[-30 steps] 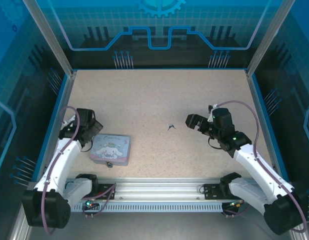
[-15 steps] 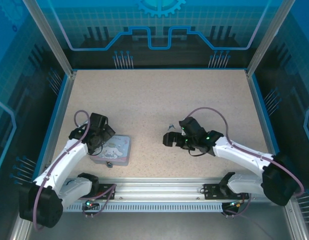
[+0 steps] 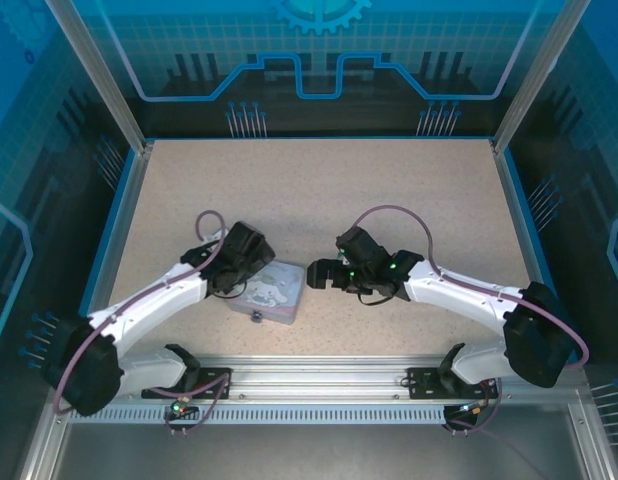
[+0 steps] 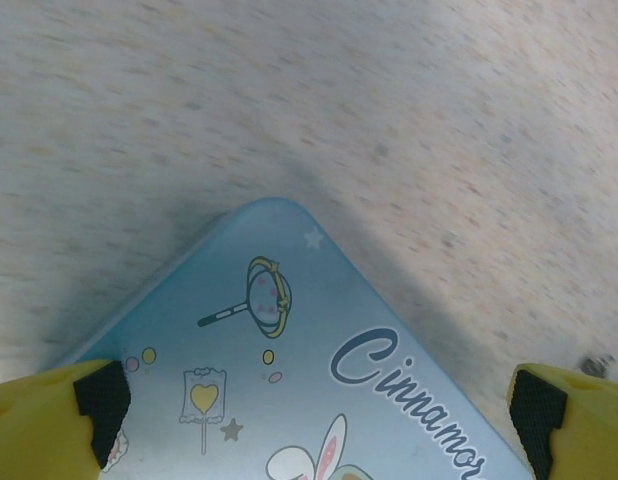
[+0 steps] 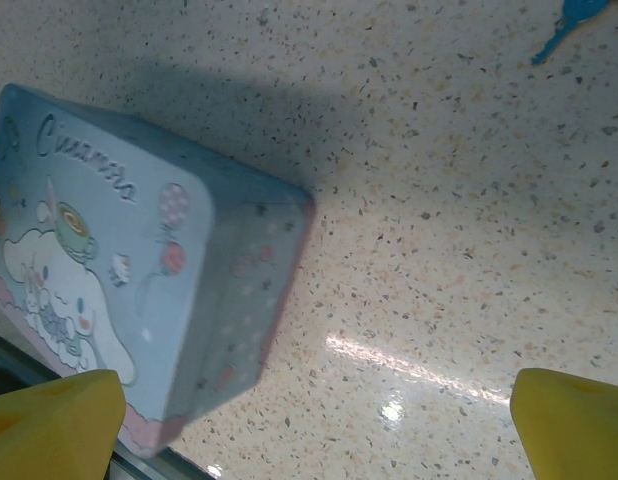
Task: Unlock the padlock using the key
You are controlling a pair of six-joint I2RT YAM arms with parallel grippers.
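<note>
Two arms close on a pastel tin (image 3: 277, 290) at the near middle of the table (image 3: 289, 180), and you are in the approach step: nothing is gripped yet. Your left gripper (image 4: 319, 415) hangs over the tin's printed lid with its yellow fingers (image 4: 49, 420) spread wide to either side, holding nothing. Your right gripper (image 5: 314, 425) is equally wide and empty, looking down at the tin's right end and the bare speckled top beside it. The padlock (image 3: 256, 318), a tiny dark speck, sits at the tin's near edge, on the side facing the arm bases. The key (image 5: 569, 25) lies flat on the table at the far upper corner of the right wrist view, well apart from the tin. The next move likely calls for the right fingers to stay open by the tin's right end, while the left moves off the tin. Count: one padlock, one key, one tin, two grippers.
</note>
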